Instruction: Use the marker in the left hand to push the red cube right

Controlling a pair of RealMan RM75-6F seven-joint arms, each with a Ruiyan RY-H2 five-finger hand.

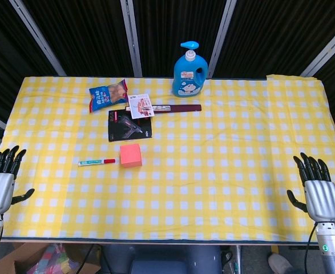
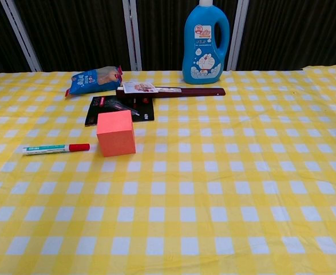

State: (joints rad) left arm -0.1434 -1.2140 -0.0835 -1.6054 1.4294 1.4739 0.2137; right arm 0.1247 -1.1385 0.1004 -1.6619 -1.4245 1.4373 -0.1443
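The red cube (image 1: pixel 130 155) (image 2: pixel 115 134) stands on the yellow checked tablecloth, left of centre. Just to its left lies the marker (image 1: pixel 96 162) (image 2: pixel 56 149), white-bodied with a red cap pointing at the cube; a small gap separates them. My left hand (image 1: pixel 0 181) hovers at the table's left front edge with fingers spread, holding nothing, well left of the marker. My right hand (image 1: pixel 318 190) is at the right front edge, fingers also spread and empty. Neither hand shows in the chest view.
Behind the cube lie a black package (image 1: pixel 130 125) (image 2: pixel 119 109), a blue snack bag (image 1: pixel 107 95) (image 2: pixel 93 79), a dark red flat bar with a paper tag (image 1: pixel 166 108) (image 2: pixel 173 91), and a blue detergent bottle (image 1: pixel 190 71) (image 2: pixel 205 43) at the back.
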